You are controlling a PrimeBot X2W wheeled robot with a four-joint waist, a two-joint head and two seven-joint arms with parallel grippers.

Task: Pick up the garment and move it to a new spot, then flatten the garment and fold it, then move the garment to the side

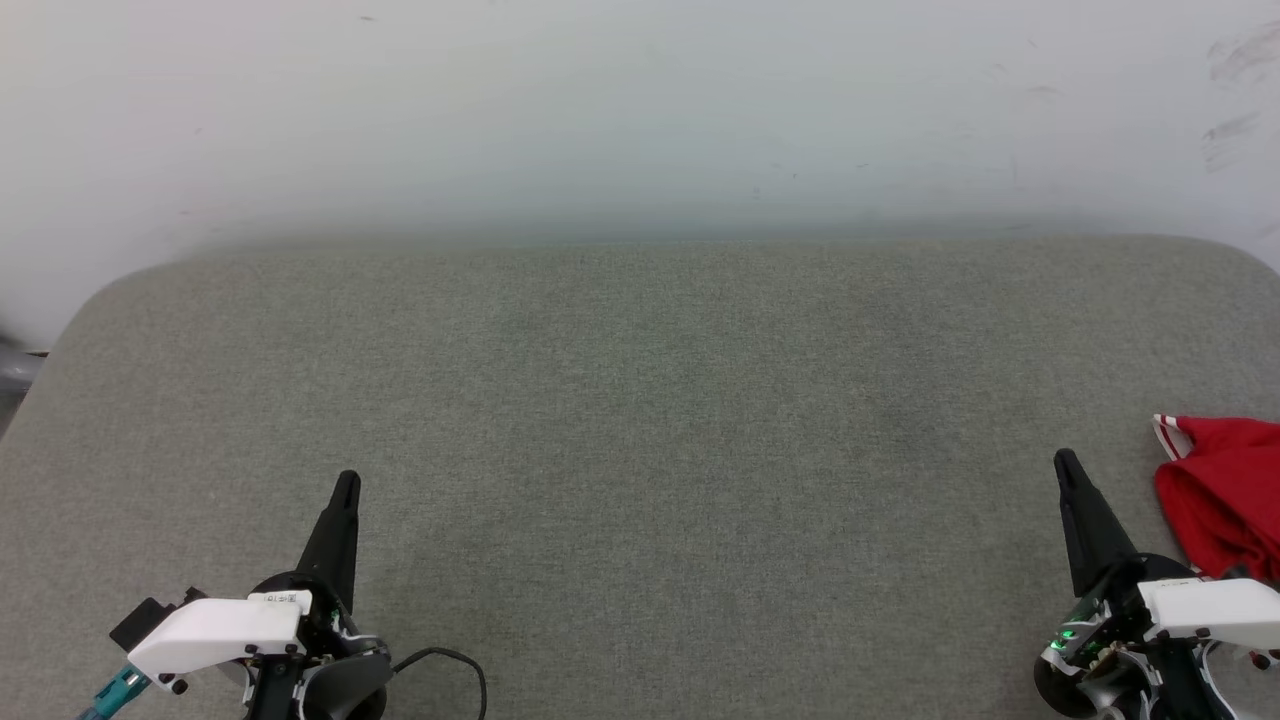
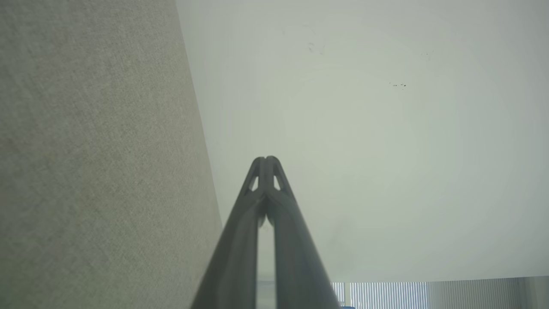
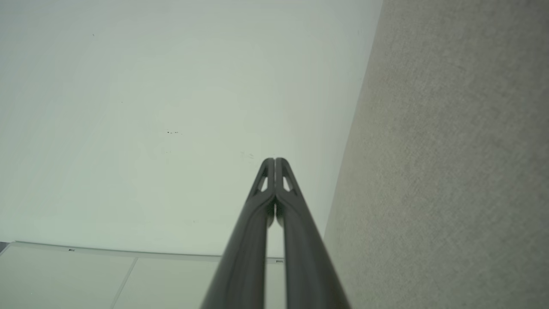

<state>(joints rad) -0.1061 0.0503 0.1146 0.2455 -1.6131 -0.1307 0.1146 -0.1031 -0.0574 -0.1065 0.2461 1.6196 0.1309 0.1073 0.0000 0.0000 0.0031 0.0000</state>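
Fingers: clenched, empty, on left gripper (image 1: 347, 487) and right gripper (image 1: 1066, 466).
Garment: red fabric shirt (image 1: 1225, 505), crumpled, red-and-white striped trim, lower right edge.

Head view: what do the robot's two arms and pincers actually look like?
The left pincer and right pincer are each two long, dark, tapering fingers with small cut-outs near the tips. A white shell covers each black wrist. A black cable loops by the left one; green lights glow on the right.
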